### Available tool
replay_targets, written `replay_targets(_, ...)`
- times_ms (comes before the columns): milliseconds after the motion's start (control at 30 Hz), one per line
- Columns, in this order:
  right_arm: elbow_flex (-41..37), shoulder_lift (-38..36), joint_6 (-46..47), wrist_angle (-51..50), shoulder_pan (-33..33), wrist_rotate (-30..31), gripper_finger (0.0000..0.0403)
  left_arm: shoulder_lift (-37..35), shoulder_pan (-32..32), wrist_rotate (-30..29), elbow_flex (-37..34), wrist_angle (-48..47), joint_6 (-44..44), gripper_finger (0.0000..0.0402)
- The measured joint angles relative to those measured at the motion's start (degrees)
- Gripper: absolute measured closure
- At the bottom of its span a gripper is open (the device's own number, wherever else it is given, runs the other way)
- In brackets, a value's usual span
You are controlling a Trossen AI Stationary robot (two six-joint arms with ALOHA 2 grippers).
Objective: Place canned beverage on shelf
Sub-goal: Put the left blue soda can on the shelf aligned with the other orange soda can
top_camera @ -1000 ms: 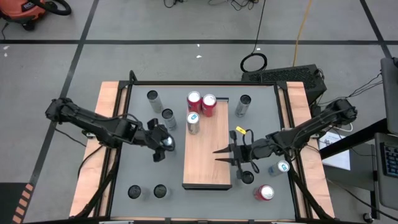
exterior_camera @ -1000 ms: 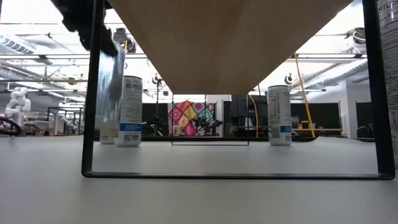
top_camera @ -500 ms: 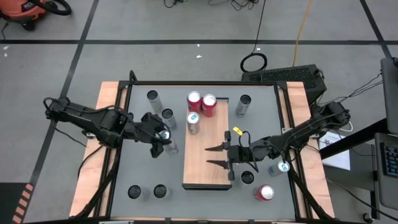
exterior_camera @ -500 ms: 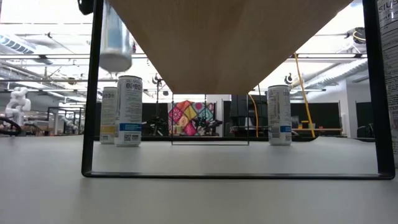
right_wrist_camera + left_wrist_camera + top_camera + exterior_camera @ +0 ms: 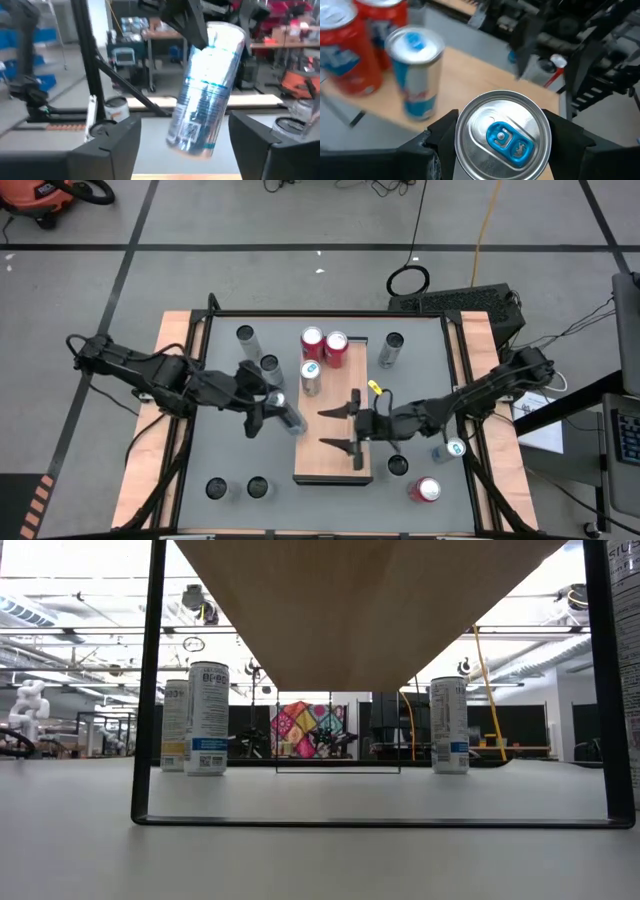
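The left pincer (image 5: 272, 408) pinches a silver can (image 5: 288, 413) by its sides, carrying it tilted in the air at the left edge of the shelf (image 5: 335, 450). The right pincer (image 5: 338, 427) hangs spread over the middle of the board, gripping nothing. To finish well, the left arm should bring the can upright, set it on bare wood away from the three cans (image 5: 322, 356) at the far end, and let go only once its base sits flat.

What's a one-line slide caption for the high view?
Left gripper carries a silver can toward the shelf; right gripper waits open above it.
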Motion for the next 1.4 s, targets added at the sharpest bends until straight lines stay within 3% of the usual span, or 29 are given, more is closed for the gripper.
replay_targets(100, 5.36, 2.19, 0.80, -6.79, -0.77, 2.74, 0.0146, 1.00, -0.51, -0.45, 0.00, 2.05, 1.69, 0.0180)
replay_targets(333, 14.39, 5.92, 0.65, -15.67, -2.38, 2.52, 0.0122, 4.39, -1.15, -1.49, -0.04, 4.87, 4.56, 0.0180)
replay_targets(667, 17.10, 7.95, 0.98, -20.51, -3.87, 2.11, 0.0123, 7.32, -2.75, -3.00, -0.07, 10.68, 9.18, 0.0180)
replay_targets(833, 17.11, 7.95, 0.72, -21.06, -4.20, 0.39, 0.0147, 7.30, -2.77, -3.36, -0.07, 10.65, 9.31, 0.0179)
replay_targets(1167, 17.11, 7.95, -1.55, -21.65, -4.80, -0.89, 0.0240, 7.26, -2.90, -3.92, -0.08, 10.53, 10.94, 0.0145)
replay_targets(1400, 17.09, 7.95, -2.50, -22.07, -4.78, -5.08, 0.0248, 7.21, -4.31, -3.41, -0.46, 11.46, 13.82, 0.0142)
